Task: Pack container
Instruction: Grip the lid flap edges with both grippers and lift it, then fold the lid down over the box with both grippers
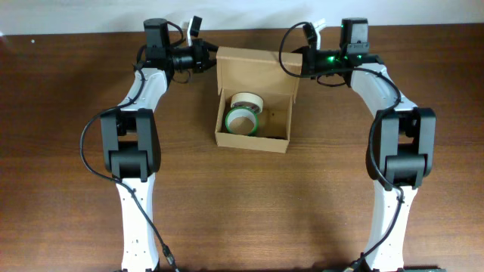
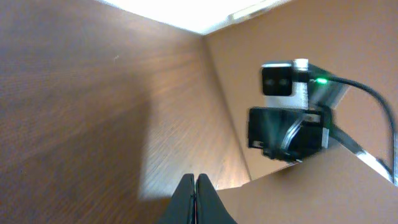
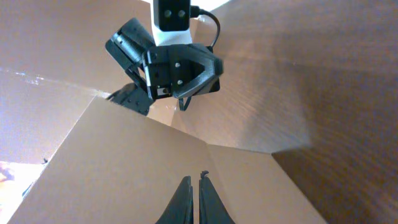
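Note:
The container (image 1: 253, 141) is a tan cardboard box standing open at the table's middle back, its flap lid (image 1: 257, 65) raised at the far side. Inside lie a green tape roll (image 1: 243, 120) and a cream tape roll (image 1: 247, 100). My left gripper (image 1: 207, 55) is shut at the lid's left edge; in the left wrist view its tips (image 2: 196, 181) are closed beside the cardboard (image 2: 323, 193). My right gripper (image 1: 300, 65) is shut at the lid's right edge; in the right wrist view its tips (image 3: 194, 181) rest against the cardboard (image 3: 124, 162).
The table (image 1: 68, 113) is dark brown wood. Both arms reach in from the front and bend toward the box from either side. Each wrist view shows the other arm's gripper across the lid, the right one (image 2: 287, 130) and the left one (image 3: 177, 65).

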Available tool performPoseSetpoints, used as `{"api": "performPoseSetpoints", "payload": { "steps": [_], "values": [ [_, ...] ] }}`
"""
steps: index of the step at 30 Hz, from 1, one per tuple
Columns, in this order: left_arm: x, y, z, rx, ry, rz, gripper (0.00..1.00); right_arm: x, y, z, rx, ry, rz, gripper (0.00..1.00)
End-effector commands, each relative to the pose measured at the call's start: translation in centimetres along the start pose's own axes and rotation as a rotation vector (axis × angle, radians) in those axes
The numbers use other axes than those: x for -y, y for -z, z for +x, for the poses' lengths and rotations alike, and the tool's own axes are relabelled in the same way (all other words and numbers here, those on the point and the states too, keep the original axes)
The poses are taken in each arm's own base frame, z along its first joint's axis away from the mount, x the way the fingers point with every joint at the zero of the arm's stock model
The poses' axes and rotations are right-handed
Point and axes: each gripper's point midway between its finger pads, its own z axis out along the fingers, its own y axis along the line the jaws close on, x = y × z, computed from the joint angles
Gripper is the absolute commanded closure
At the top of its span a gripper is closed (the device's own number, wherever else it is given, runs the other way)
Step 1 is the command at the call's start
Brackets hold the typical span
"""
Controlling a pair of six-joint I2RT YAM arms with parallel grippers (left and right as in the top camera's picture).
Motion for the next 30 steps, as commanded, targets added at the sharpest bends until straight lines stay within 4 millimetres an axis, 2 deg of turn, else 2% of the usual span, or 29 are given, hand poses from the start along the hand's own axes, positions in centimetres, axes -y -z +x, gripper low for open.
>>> {"api": "performPoseSetpoints", "payload": {
  "steps": [1, 4, 9, 13, 16, 19, 25, 30],
  "values": [
    [4.5, 1.2, -2.6, 0.065, -0.186, -0.143, 0.98, -5.3, 0.4, -1.3, 0.055, 0.095, 0.085, 0.96],
    [5.0, 1.9, -1.7, 0.043, -0.225, -0.317, 0.98, -5.7, 0.9, -1.0, 0.081, 0.073, 0.203, 0.96],
    [8.1, 1.9, 1.1, -0.058, -0.315, -0.467, 0.98, -7.1, 0.8, 1.4, 0.043, 0.087, 0.355, 0.96],
    [9.5, 2.4, 2.9, -0.113, -0.324, -0.594, 0.98, -7.5, 1.2, 3.9, 0.003, 0.081, 0.526, 0.96],
    [9.1, 3.7, 4.3, -0.151, -0.291, -0.733, 0.98, -7.4, 1.9, 5.9, -0.035, 0.066, 0.658, 0.96],
    [7.7, 5.3, 6.0, -0.205, -0.239, -0.863, 0.98, -6.6, 2.9, 8.1, -0.082, 0.043, 0.811, 0.96],
    [7.1, 6.4, 9.6, -0.32, -0.128, -0.894, 0.98, -5.6, 4.2, 12.1, -0.225, 0.019, 0.971, 0.96],
    [7.2, 6.1, 13.2, -0.459, -0.103, -0.908, 0.98, -5.8, 3.5, 13.5, -0.278, 0.043, 1.009, 0.96]
  ]
}}
